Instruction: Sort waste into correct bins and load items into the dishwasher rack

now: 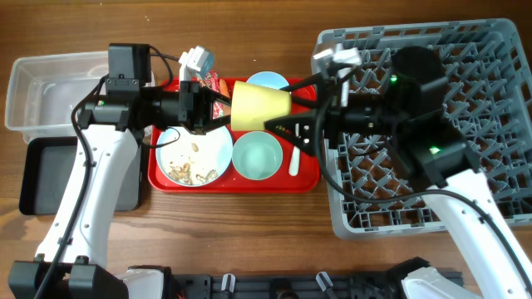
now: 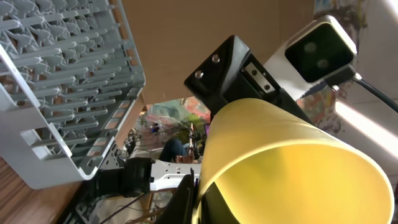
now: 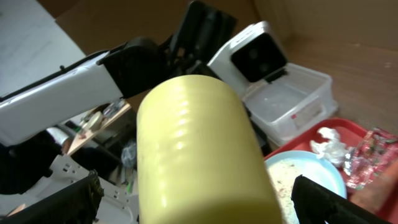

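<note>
while the yellow cup [image 1: 260, 105] hangs on its side in the air above the red tray [image 1: 249, 184], between the two arms, the step in hand looks like a handover on the way to the grey rack [image 1: 490, 75]. the left gripper [image 1: 223, 108] pinches the cup at its mouth end, one dark finger [image 2: 186, 196] showing just outside the rim in the left wrist view. the right gripper [image 1: 278, 106] is spread wide around the cup's body; in the right wrist view both its fingers stand apart from the wall, so it grips nothing. next, i judge, the right jaws should close on the body before the left lets go, then carry the cup across and set it mouth down among the pegs. a smooth round cup could slip if neither holds firmly. the crumbed plate [image 1: 193, 154], green bowl [image 1: 257, 155] and spoon [image 1: 293, 159] lie on the tray.
</note>
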### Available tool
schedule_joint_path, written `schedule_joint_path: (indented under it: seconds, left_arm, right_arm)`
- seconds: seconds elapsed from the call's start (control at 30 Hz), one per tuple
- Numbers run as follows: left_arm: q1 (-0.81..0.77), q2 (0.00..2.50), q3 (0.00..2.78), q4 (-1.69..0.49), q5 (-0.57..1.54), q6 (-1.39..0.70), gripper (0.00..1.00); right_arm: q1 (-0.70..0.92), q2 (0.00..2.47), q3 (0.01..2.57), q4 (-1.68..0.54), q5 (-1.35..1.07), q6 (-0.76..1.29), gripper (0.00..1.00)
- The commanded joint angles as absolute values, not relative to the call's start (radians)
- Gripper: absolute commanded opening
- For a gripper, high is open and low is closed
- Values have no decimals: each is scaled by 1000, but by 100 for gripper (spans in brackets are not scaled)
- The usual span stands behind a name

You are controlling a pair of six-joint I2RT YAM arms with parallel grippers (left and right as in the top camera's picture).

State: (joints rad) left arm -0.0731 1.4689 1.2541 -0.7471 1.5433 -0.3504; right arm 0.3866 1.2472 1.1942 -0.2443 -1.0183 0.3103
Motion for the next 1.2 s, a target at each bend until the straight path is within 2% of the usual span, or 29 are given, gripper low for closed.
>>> schedule_joint_path:
  seconds: [0.0, 0.03, 0.07, 0.17, 0.2, 0.23, 0.27, 0.3, 0.4, 0.47, 0.6, 0.67, 0.83, 0.97, 1.13, 1.17]
  left_arm:
    - [-83, 1468, 1264, -743, 1572, -347, 4]
    - [-83, 1468, 1264, -743, 1569, -347, 4]
    - [-83, 1468, 1264, -740, 1569, -347, 4]
    - [-83, 1468, 1264, -735, 1569, -347, 4]
    - [-83, 1468, 1264, -733, 1569, -348, 4]
    - [-83, 1468, 1264, -728, 1569, -348, 4]
    - [-83, 1468, 1264, -721, 1569, -348, 4]
    - [-83, 1468, 1264, -715, 1569, -348, 4]
    - [-83, 1468, 1264, -702, 1562, -348, 4]
    - [-83, 1468, 1264, -701, 1551, -348, 4]
    - [-83, 1468, 1264, -683, 1551, -349, 4]
    - [-83, 1468, 1264, -672, 1552, -356, 4]
    - [-83, 1468, 1264, -605, 1551, -411, 4]
    - [-83, 1468, 1264, -600, 1551, -413, 4]
    - [-83, 1468, 1264, -582, 1551, -412, 4]
    - [-83, 1468, 1264, -579, 1551, -412, 16]
  right_arm:
    - [403, 1259, 1210, -198, -1048, 327, 94]
    - [403, 1259, 1210, -184, -1048, 340, 90]
    - [403, 1259, 1210, -173, -1049, 346, 82]
    - [403, 1259, 1210, -169, -1050, 369, 67]
    - [403, 1259, 1210, -170, -1057, 370, 59]
    - [403, 1259, 1210, -170, -1070, 369, 58]
    - [403, 1259, 1210, -170, -1085, 370, 59]
    - [403, 1259, 1210, -170, -1102, 370, 68]
    - [403, 1259, 1210, -173, -1129, 370, 69]
    - [403, 1259, 1210, -176, -1132, 369, 79]
    - [403, 1260, 1206, -190, -1131, 369, 90]
    - [407, 1262, 1202, -222, -1124, 366, 92]
    - [407, 1282, 1202, -247, -1124, 367, 87]
    - [407, 1287, 1202, -244, -1124, 366, 70]
    - [407, 1287, 1202, -237, -1126, 367, 60]
    - [407, 1287, 1202, -237, -1128, 366, 60]
